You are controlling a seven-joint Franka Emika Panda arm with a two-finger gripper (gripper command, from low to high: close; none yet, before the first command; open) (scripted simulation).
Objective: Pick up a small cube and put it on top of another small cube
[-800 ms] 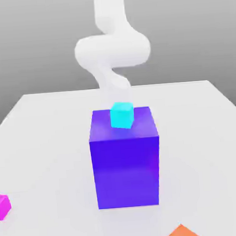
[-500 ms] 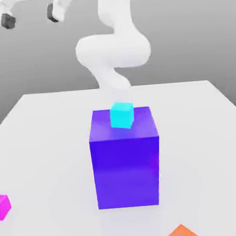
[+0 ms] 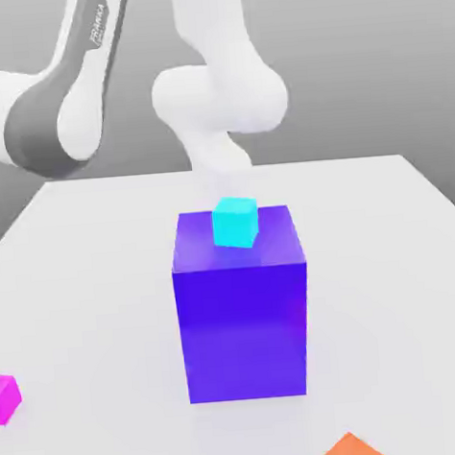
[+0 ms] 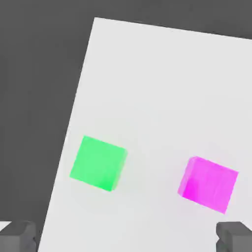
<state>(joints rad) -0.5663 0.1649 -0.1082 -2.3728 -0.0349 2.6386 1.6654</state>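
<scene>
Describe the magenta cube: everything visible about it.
The magenta cube is small, with flat, evenly coloured faces and sharp edges, slightly glowing, no markings. It sits flat on the white table, turned a little off square to the table's edge, and nothing touches it. In the exterior view it lies at the exterior view's left edge, partly cut off. The hand view shows it beside a green cube, a clear gap between them. The open claw hangs above, both fingertips empty.

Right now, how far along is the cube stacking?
Done: nothing stacked by the arm yet. The cyan cube sits on the big blue block. In hand: the open, empty pincer looks down at the green cube and magenta cube, both flat on the table. Left: grasp, lift, place.
</scene>
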